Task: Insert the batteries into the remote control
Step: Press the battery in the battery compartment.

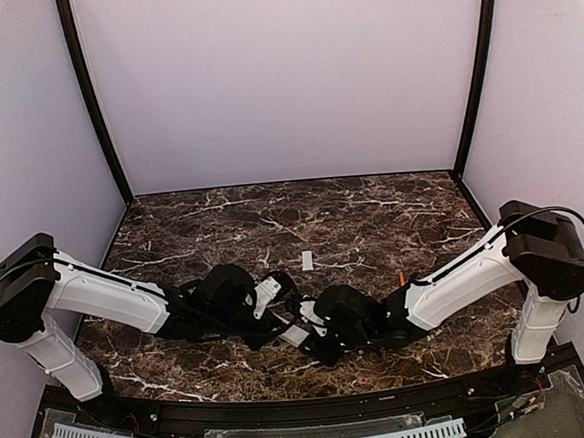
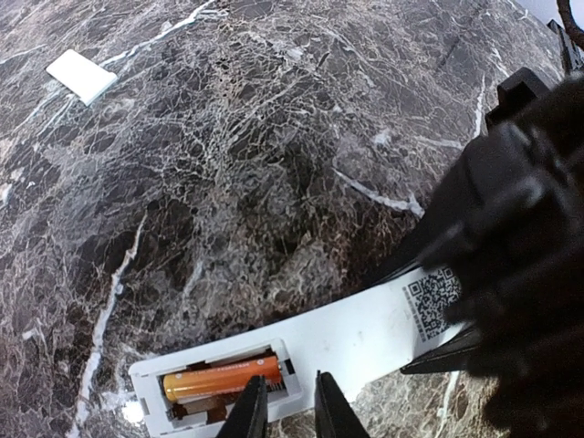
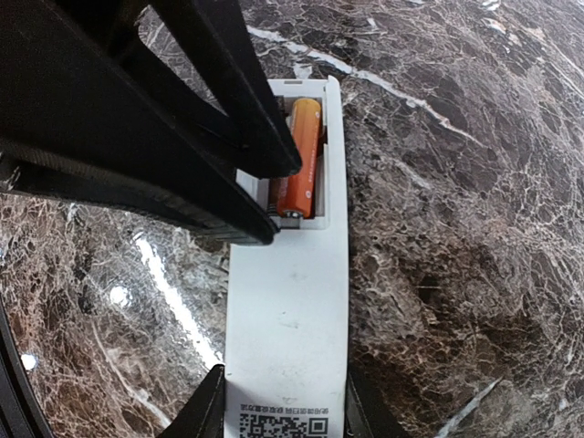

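The white remote control (image 2: 365, 333) lies on the marble table with its back up and its battery slot open. One orange-red battery (image 2: 224, 379) lies in the slot; it also shows in the right wrist view (image 3: 299, 155). My left gripper (image 2: 290, 409) hovers over the slot's near edge, its jaws a narrow gap apart with nothing between them. My right gripper (image 3: 285, 411) is shut on the remote (image 3: 287, 310) at its QR-label end. A second battery (image 1: 401, 277) lies on the table beside my right arm.
A small white rectangular piece (image 1: 307, 260) lies on the table behind the grippers and shows in the left wrist view (image 2: 82, 75). Both arms meet low near the table's front middle. Dark posts and pale walls enclose the table.
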{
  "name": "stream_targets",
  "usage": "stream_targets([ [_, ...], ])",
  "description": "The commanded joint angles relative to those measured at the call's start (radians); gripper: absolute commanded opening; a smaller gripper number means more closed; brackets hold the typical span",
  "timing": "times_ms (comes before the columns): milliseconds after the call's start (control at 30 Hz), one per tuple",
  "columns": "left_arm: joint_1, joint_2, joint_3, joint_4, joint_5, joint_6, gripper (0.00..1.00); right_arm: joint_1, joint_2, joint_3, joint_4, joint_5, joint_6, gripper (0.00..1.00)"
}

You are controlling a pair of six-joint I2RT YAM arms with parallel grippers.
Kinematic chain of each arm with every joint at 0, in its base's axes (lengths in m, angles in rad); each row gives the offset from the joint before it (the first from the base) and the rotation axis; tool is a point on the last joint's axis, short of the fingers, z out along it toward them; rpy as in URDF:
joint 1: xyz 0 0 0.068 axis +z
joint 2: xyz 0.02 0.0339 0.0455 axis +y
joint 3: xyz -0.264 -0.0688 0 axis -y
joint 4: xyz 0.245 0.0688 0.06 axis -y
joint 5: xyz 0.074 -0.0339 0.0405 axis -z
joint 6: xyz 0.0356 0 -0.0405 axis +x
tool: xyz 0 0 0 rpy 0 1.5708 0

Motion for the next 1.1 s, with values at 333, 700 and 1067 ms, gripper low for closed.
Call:
stream_targets([
  [333, -0.024, 0.037, 0.056, -0.035, -0.056, 0.050, 0.17, 0.007, 0.027, 0.009, 0.019, 0.000, 0.013, 0.00],
  [700, -0.044, 0.057, 0.050, -0.059, -0.126, 0.063, 0.15, 0.007, 0.027, 0.007, 0.018, 0.004, 0.014, 0.00],
  [1067, -0.053, -0.001, 0.016, -0.067, -0.134, 0.106, 0.20, 0.006, 0.031, 0.009, 0.015, 0.008, 0.014, 0.00],
])
